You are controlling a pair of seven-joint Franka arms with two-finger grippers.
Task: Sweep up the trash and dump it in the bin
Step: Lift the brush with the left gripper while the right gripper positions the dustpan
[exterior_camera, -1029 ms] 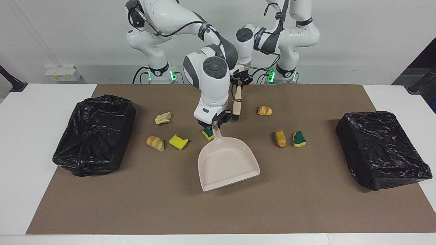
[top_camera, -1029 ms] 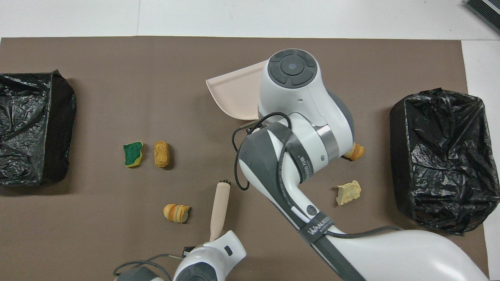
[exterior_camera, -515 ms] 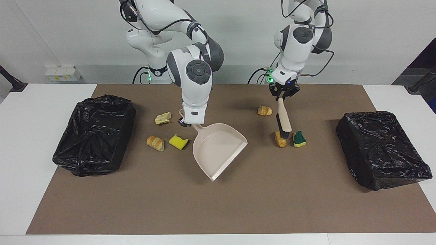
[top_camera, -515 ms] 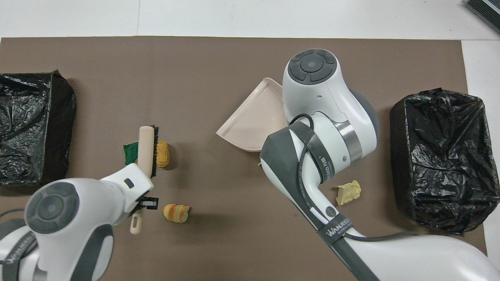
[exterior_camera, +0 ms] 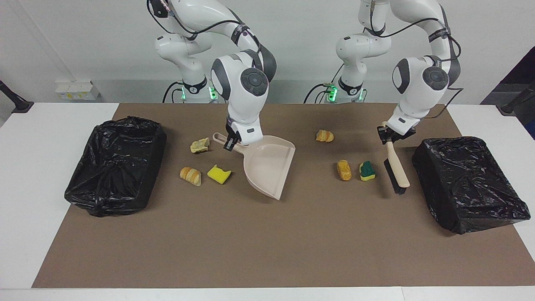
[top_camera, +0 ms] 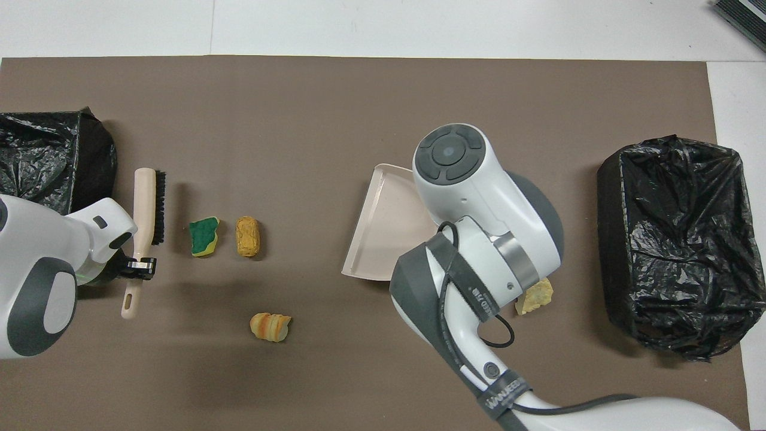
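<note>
My right gripper (exterior_camera: 230,142) is shut on the handle of the beige dustpan (exterior_camera: 269,167), which is tilted over the middle of the mat with its mouth toward the left arm's end. My left gripper (exterior_camera: 391,134) is shut on the beige brush (exterior_camera: 397,169). Its black bristles face a green-backed sponge (exterior_camera: 367,170) and a bread lump (exterior_camera: 344,169). More trash lies around: a croissant piece (exterior_camera: 324,136), a pale wad (exterior_camera: 199,145), another croissant piece (exterior_camera: 190,175) and a yellow sponge (exterior_camera: 219,174). In the overhead view the brush (top_camera: 145,209) stands beside the sponge (top_camera: 204,236).
A black-lined bin (exterior_camera: 115,165) stands at the right arm's end of the brown mat and another black-lined bin (exterior_camera: 468,182) at the left arm's end, close to the brush. The right arm's bulk hides part of the dustpan (top_camera: 383,227) from above.
The left arm carried the brush from the middle past the bread lump and green sponge to the bin's side. The right gripper turned the dustpan and drew it nearer to the robots.
</note>
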